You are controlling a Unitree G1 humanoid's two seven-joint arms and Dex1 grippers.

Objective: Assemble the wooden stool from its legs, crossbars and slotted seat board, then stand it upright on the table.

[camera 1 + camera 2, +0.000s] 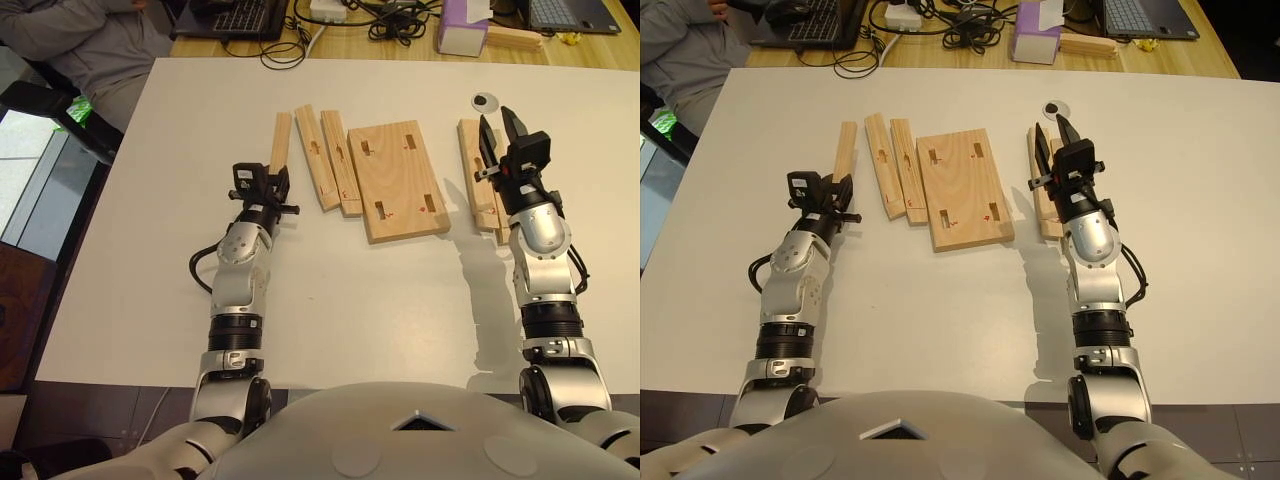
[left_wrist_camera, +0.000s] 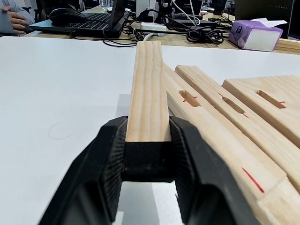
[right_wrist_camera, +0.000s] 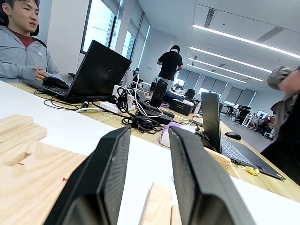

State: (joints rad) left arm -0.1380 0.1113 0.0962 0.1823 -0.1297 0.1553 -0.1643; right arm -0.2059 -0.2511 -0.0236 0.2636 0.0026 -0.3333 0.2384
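Here the left pincer [image 1: 270, 183] pinches the near end of a wooden bar [image 1: 281, 140] that stretches ahead of it: stiff, light, likely best held across its narrow width. The right pincer [image 1: 499, 130], spread, hovers above more pieces [image 1: 470, 172]; the seat board [image 1: 400, 185] lies between the two pincers.

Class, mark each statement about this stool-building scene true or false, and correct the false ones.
1. The left pincer is clamped on one end of a wooden strip. True.
2. The seat board stands on its edge. False: it lies flat on the table.
3. The right pincer is open and holds nothing. True.
4. The gripped strip lies to the right of the seat board. False: it lies to the board's left.
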